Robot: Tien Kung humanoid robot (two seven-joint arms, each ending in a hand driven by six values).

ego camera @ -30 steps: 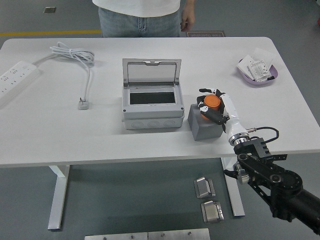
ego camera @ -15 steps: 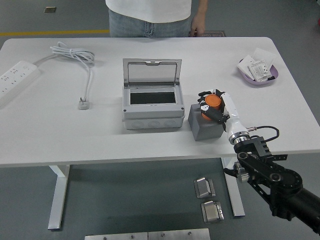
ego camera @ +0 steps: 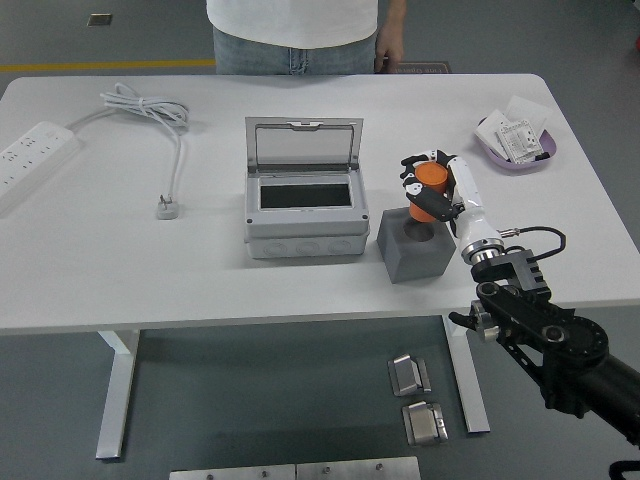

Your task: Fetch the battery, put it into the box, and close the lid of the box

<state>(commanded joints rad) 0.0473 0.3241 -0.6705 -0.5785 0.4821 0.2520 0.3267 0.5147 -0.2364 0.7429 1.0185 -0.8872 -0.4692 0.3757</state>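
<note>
Battery (ego camera: 429, 176) was up in the right hand (ego camera: 432, 188), fingers wrapped round its orange body, held just above the grey block (ego camera: 413, 247) near the counter's (ego camera: 120, 270) front edge. Box (ego camera: 304, 208) sat just left of the block, lid (ego camera: 304, 146) standing open, dark inside showing. It looked small, stiff and smooth-sided, probably light; a slick cylinder could twist, so a grip round the middle seemed soundest. Left hand was out of sight. A person (ego camera: 300, 30) stood at the far edge.
</note>
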